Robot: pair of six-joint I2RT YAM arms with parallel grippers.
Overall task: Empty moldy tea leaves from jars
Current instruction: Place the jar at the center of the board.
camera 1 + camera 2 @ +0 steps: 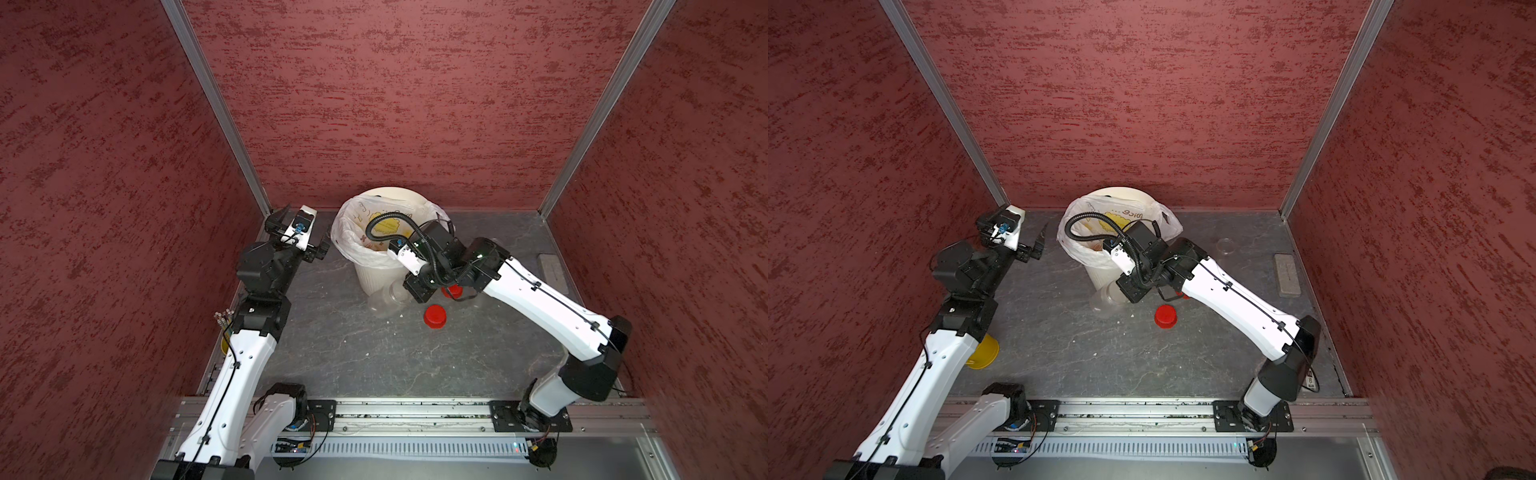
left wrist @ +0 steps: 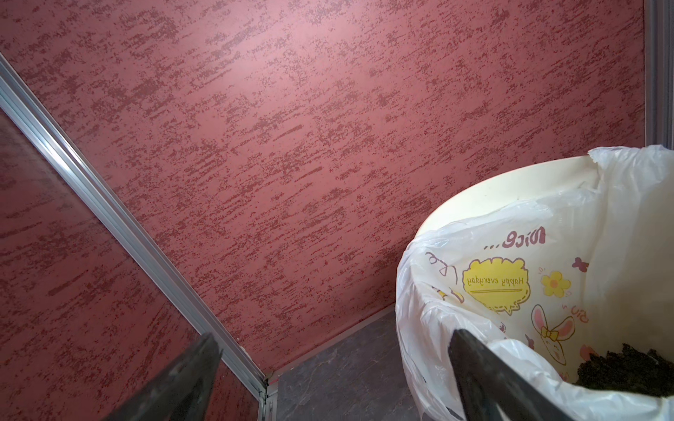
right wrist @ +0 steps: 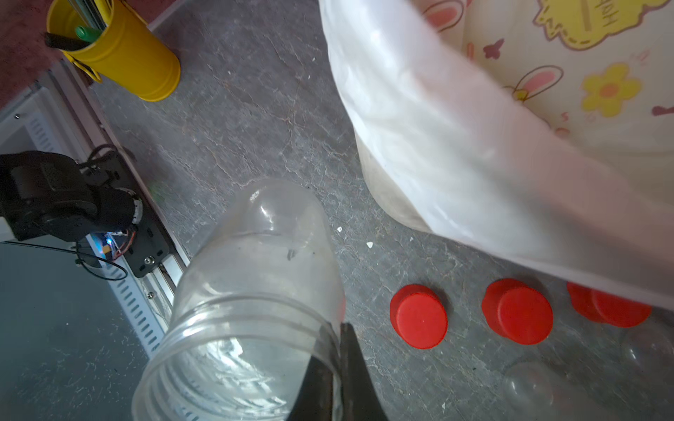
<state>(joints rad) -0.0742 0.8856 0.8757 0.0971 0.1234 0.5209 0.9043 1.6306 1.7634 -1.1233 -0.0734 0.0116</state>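
Jaws of the right gripper (image 3: 337,379) were closed on the wall of a clear jar (image 3: 255,291) at its threaded mouth, with one finger apparently inside the rim and one outside. The jar looked empty but for a speck or two. It was held high in front of the bin (image 1: 372,276). It was clear of the table (image 1: 374,365).

Its long axis was tilted, with the base lower than the mouth. The mouth sat at the claw and the closed base pointed away from it, toward the left arm's side and the front rail. The next move likely turned on this — to stand the jar down, the wrist would have to swing the base under the mouth before letting go.

Three red lids (image 3: 419,317) lay loose on the table close by, on the right arm's side. Dark tea leaves (image 2: 627,368) sat in the bin's printed bag (image 2: 430,328).

The left gripper (image 2: 333,337) stood wide open and empty beside the bin, toward the back corner on its own side — well apart from the jar, so the right arm was the nearer.
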